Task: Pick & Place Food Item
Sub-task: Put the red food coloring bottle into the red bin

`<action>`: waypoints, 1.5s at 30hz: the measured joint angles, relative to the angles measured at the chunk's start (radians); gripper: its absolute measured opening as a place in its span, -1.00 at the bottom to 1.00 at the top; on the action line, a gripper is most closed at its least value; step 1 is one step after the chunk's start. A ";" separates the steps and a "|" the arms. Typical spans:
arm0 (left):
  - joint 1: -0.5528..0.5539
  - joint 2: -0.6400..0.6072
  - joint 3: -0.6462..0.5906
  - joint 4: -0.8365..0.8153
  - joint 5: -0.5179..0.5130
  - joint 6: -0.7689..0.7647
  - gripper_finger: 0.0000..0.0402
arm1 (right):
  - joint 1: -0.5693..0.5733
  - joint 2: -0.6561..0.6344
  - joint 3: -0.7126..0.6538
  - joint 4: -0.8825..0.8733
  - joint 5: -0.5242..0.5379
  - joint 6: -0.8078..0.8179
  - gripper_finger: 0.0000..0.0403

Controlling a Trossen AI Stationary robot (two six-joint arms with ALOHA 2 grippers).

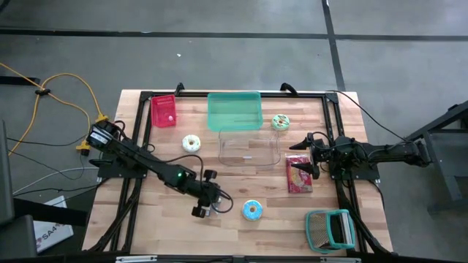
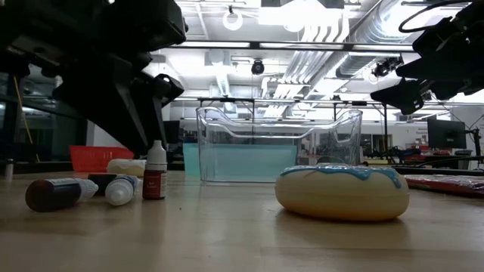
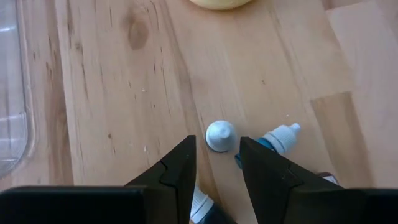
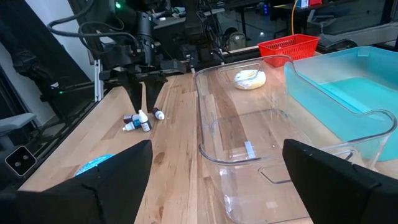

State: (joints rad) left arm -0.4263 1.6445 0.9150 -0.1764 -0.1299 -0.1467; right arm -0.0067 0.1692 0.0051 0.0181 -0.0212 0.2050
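On my table (image 1: 146, 234) I count three doughnuts: white (image 1: 191, 143), green (image 1: 280, 122), blue-iced (image 1: 251, 210). My left fingers (image 3: 186, 168), part-open, hover over small bottles (image 2: 155, 172), perhaps four, holding nothing; my right fingers (image 4: 323, 177) gape empty beside the clear tub (image 4: 249, 143). The low view shows one bottle upright.

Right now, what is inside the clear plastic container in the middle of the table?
The clear container looks empty: the right wrist view shows wood through its walls and a small label on its bottom. Nothing covers its inside.
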 joint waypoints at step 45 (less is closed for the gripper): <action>0.002 0.054 -0.001 0.096 0.006 -0.001 -0.62 | 0.000 0.000 0.000 0.000 0.000 0.000 0.74</action>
State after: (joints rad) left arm -0.4248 1.6985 0.9142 -0.0807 -0.1238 -0.1478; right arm -0.0070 0.1692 0.0055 0.0181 -0.0216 0.2050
